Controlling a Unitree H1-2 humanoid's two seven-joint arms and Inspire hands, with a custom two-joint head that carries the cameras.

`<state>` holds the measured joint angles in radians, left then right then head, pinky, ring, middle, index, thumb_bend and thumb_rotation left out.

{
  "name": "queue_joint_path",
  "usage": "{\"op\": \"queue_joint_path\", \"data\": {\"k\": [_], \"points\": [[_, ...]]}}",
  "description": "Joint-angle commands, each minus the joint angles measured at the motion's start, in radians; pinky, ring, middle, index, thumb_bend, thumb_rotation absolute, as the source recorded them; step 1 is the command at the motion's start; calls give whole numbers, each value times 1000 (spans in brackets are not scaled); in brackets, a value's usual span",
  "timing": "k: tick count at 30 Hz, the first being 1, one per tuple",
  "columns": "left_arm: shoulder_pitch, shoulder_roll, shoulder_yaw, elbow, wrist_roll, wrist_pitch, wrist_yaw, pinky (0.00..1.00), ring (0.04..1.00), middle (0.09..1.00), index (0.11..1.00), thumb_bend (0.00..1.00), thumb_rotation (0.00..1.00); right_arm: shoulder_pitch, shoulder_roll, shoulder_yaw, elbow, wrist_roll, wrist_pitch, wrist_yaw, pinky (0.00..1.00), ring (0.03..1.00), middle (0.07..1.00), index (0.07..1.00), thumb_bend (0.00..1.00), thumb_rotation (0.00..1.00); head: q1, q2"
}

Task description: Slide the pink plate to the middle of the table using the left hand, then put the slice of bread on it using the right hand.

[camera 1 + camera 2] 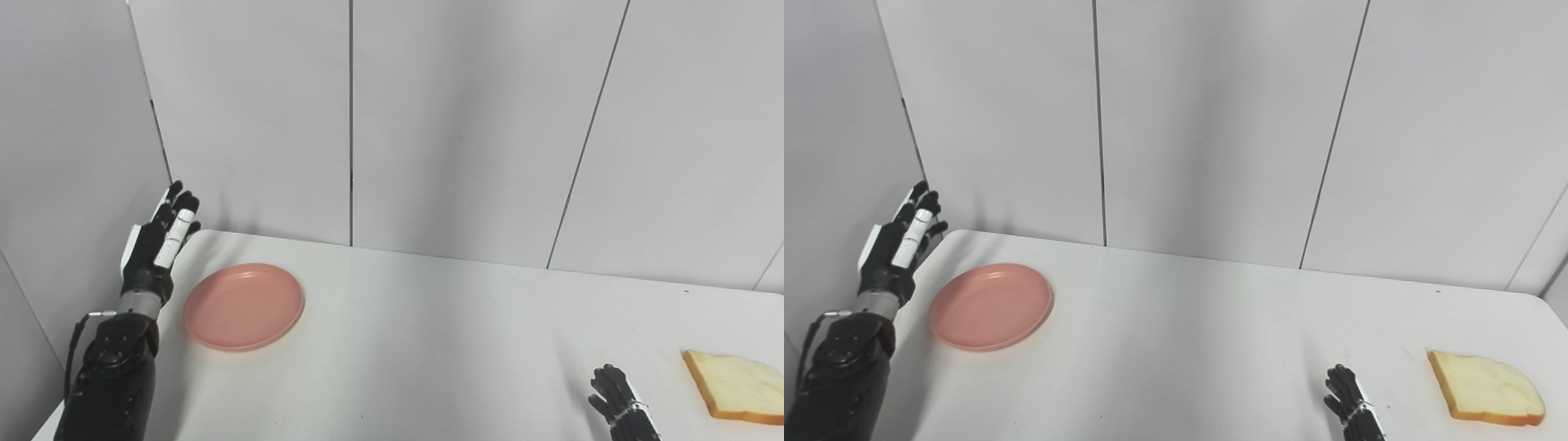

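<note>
The pink plate (244, 305) lies flat at the far left of the white table (441, 343). My left hand (160, 241) is raised just left of the plate, over the table's left edge, fingers straight and apart, holding nothing and not touching the plate. A slice of bread (1487, 388) with a brown crust lies at the right front of the table. My right hand (1350, 403) rests low at the bottom edge, left of the bread and apart from it; its dark fingers and white-edged back show, the fingers loosely spread and empty.
Grey wall panels (349, 122) close off the back and left side right behind the table. The table's left edge runs under my left forearm (113, 380).
</note>
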<state>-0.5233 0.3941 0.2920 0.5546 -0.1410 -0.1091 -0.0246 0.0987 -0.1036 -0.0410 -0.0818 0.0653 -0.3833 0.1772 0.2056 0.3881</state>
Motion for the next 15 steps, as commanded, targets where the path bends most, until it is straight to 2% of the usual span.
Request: {"op": "queue_joint_path", "data": {"k": [1,4,8,11,15], "points": [[-109,68,13,50,-13,-154,-17,898,963,966,970,832,767,17,-20,-4,237,-19,-18,-15,908,924,919,916,880,948,-1,2],[-117,71,9,122,-5,-199,-13,885,957,973,982,820,784,19,-23,-4,232,-22,-16,-14,902,921,917,914,873,954,-1,3],[-124,59,26,167,-35,-193,-10,906,959,978,999,839,776,22,-25,-3,225,-11,-11,-6,904,921,915,914,873,951,-2,8],[-139,57,39,224,-75,-210,-40,943,969,979,999,852,775,24,-26,-3,221,-12,-10,-4,904,921,916,915,872,950,-4,12],[-153,40,69,284,-144,-221,-82,915,965,973,952,880,750,28,-26,-2,216,-14,-9,-5,900,918,913,911,869,944,-7,17]]}}
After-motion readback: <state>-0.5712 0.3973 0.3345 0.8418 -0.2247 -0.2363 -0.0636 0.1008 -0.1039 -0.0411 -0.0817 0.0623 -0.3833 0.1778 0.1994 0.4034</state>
